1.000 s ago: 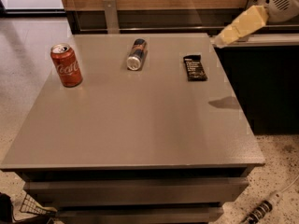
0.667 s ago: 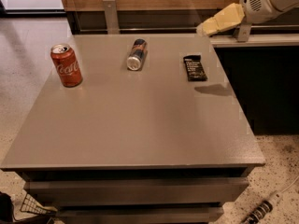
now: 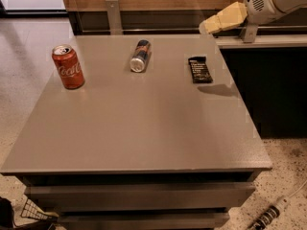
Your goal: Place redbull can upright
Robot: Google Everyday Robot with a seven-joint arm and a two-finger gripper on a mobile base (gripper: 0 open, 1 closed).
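The redbull can (image 3: 140, 55) lies on its side at the back middle of the grey table (image 3: 144, 128), its silver end facing the front. My gripper (image 3: 207, 27) hangs in the air at the upper right, above the table's back right corner. It is well to the right of the can, touches nothing and holds nothing. Its shadow (image 3: 218, 89) falls on the table near the right edge.
A red Coca-Cola can (image 3: 68, 67) stands upright at the back left of the table. A flat black snack-bar wrapper (image 3: 200, 69) lies at the back right, between the redbull can and the gripper. A wooden wall with a ledge (image 3: 268, 41) runs behind the table.
My gripper has moved left and a little back, from beside the table's right edge to above its back right corner. The cans and the wrapper have not moved.
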